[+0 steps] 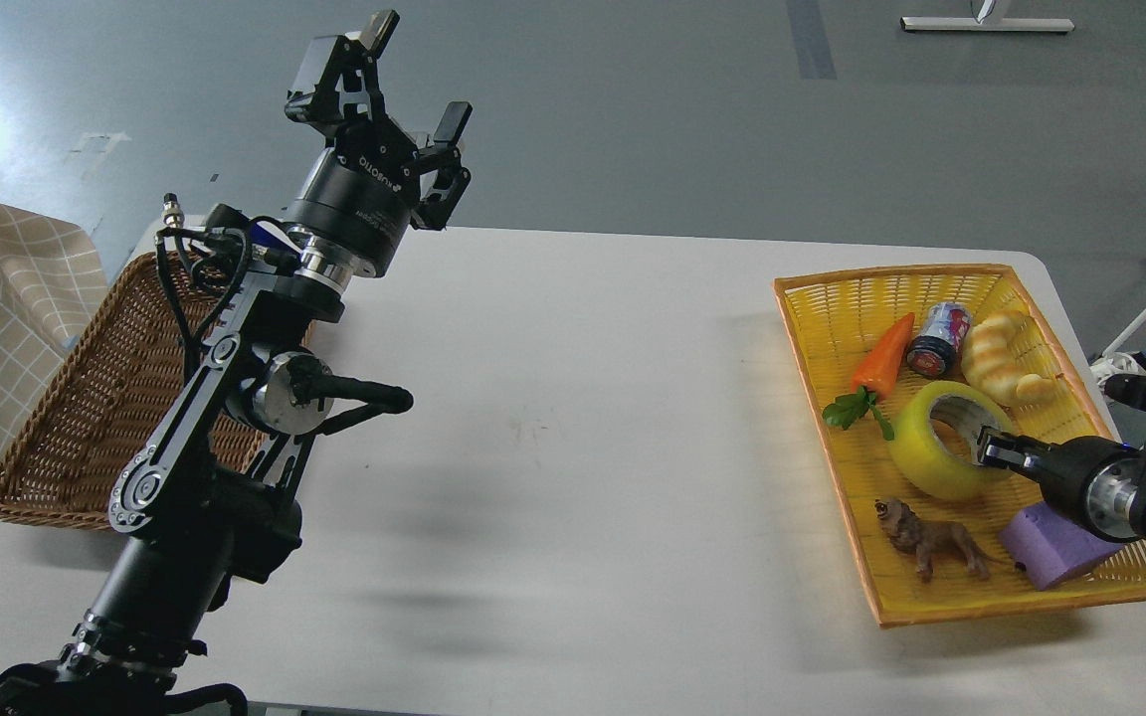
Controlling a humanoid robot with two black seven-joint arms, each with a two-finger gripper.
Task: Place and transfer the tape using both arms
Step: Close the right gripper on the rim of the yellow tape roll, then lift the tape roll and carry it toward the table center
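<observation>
The yellow tape roll (916,447) sits tilted in the yellow basket (829,467) at the table's right. My right gripper (989,449) comes in from the right edge. Its fingers are closed on the roll's near wall, one finger inside the grey-white core. My left gripper (414,75) is raised high above the table's far left side. It is open and empty, far from the tape.
The yellow basket also holds a carrot toy (881,358), a small can (939,341), a croissant toy (1001,358), a lion figure (931,537) and a purple block (1055,542). A brown wicker basket (66,418) stands at the table's left behind my left arm.
</observation>
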